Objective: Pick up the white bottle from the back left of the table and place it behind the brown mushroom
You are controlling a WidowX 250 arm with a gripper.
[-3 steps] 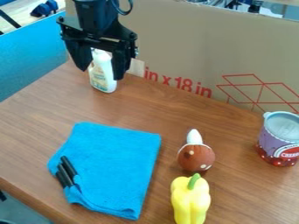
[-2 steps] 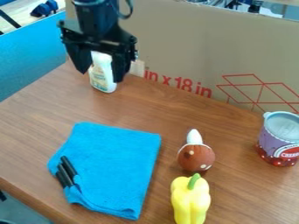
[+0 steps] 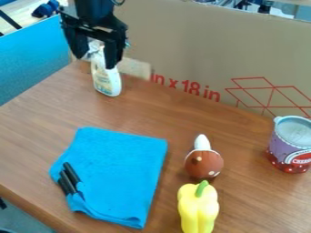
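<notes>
The black gripper (image 3: 94, 63) is seen above the far left corner of the table (image 3: 139, 109). Its two fingers are spread wide apart, and nothing is seen to be pinched by them. The white bottle (image 3: 108, 83), smooth with rounded sides, is stood upright near that corner. Its top is partly hidden by the gripper; whether it is touched cannot be told.

The table is made of brown wood with streaky lines. Its far edge is lined by a flat brown cardboard wall (image 3: 200, 45) with red print, so the way behind the bottle is blocked. Its left edge is lined by a blue board (image 3: 30, 63).

A soft, fuzzy blue cloth (image 3: 121, 173) is laid folded flat close to the near edge. Two thin black sticks (image 3: 72, 172) are rested on its left side. Right of the cloth, a round brown toy (image 3: 204, 164) with pale spots and a white tip is placed just behind a bumpy yellow pepper (image 3: 198, 209) with a green stem. By the right side, a round purple and red can (image 3: 288, 145) is stood upright.
</notes>
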